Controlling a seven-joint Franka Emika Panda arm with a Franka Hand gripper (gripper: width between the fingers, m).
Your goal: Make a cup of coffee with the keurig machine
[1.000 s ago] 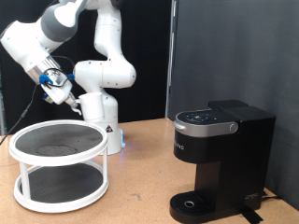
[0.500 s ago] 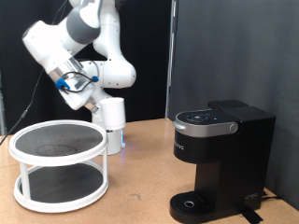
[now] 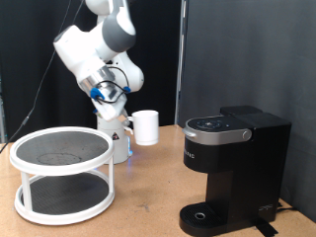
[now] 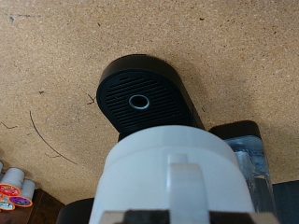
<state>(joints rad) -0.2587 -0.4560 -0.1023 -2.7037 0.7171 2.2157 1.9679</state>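
The white cup (image 3: 145, 126) hangs in the air to the exterior view's left of the keurig machine (image 3: 232, 173), about level with its lid. My gripper (image 3: 126, 118) is shut on the cup from its left side, by the handle. In the wrist view the cup (image 4: 177, 173) fills the foreground, and beyond it lies the machine's black round drip base (image 4: 142, 96) with its central hole. The fingers themselves do not show clearly there. The machine's lid is closed.
A white two-tier round shelf (image 3: 59, 168) stands on the wooden table (image 3: 148, 202) at the exterior view's left. The robot's base (image 3: 118, 146) is behind it. Several coloured pods (image 4: 11, 193) show at the edge of the wrist view.
The arm has swung from above the shelf towards the exterior view's right. The cup has moved with it, closer to the machine.
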